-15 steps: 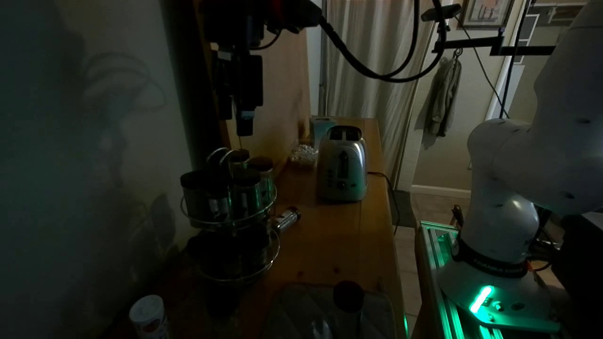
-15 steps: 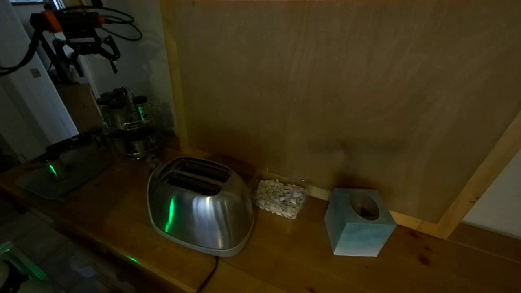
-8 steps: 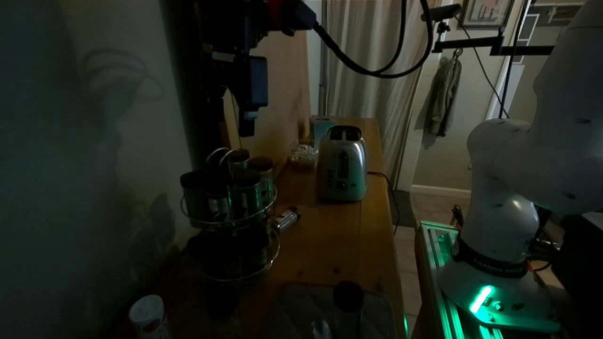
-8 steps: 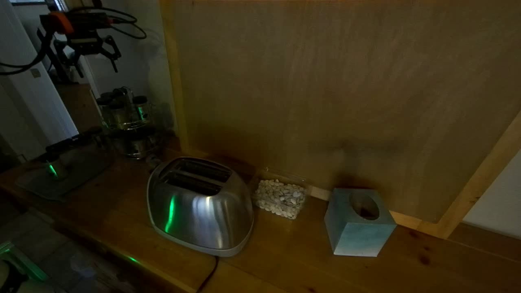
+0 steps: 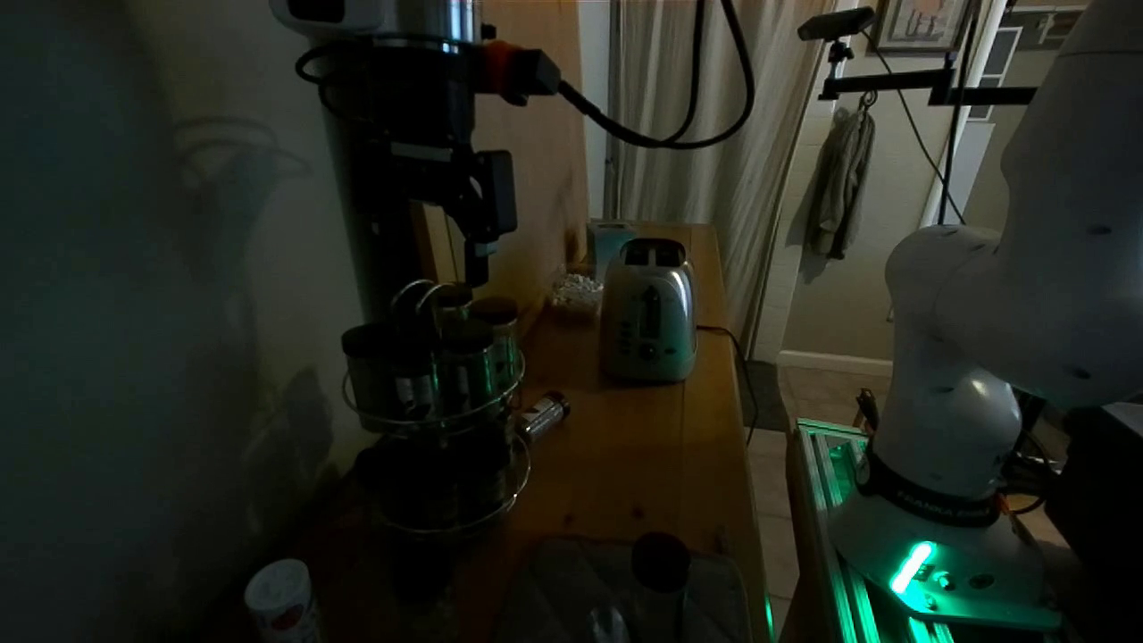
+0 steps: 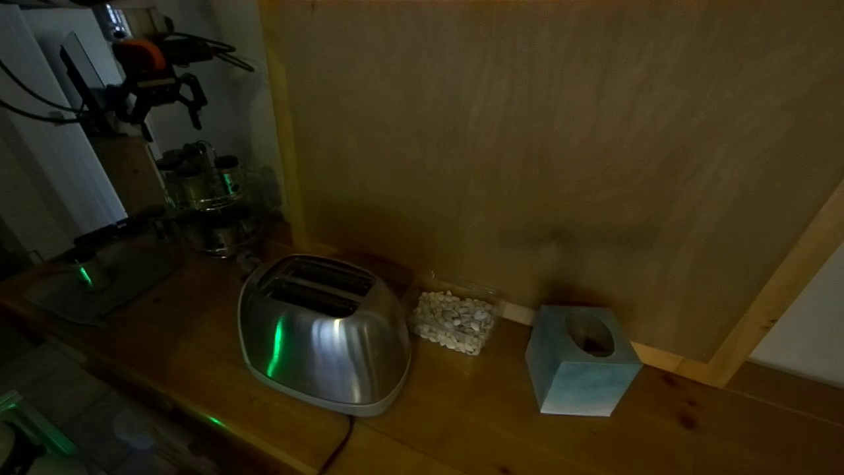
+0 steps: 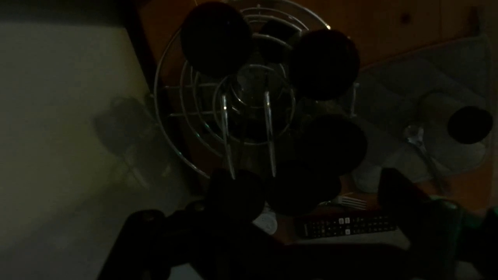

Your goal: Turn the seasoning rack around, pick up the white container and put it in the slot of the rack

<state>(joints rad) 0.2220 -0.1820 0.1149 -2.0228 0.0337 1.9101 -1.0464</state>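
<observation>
The seasoning rack [image 5: 438,424] is a round two-tier wire carousel holding dark-lidded jars; it also shows in an exterior view [image 6: 208,204]. In the wrist view, the rack [image 7: 175,153] has a gap without jars on its wall side. The white container [image 5: 281,594] stands upright on the counter near the wall, in front of the rack. In the wrist view, the white container [image 7: 266,223] is partly hidden behind a jar lid and a finger. My gripper [image 6: 173,130] is open and empty just above the rack's top; it also shows in the wrist view [image 7: 303,175].
A jar [image 5: 543,416] lies on its side behind the rack. A dark-lidded jar [image 5: 661,567] is on a grey mat [image 7: 408,77]. A remote [image 7: 346,227] and a fork [image 7: 346,202] lie nearby. A silver toaster [image 6: 323,349], a pebble box [image 6: 455,321] and a blue box [image 6: 583,376] stand farther along.
The open gripper has come down toward the rack's top and turned; in an exterior view it also moved to the right. The rack and white container have not moved.
</observation>
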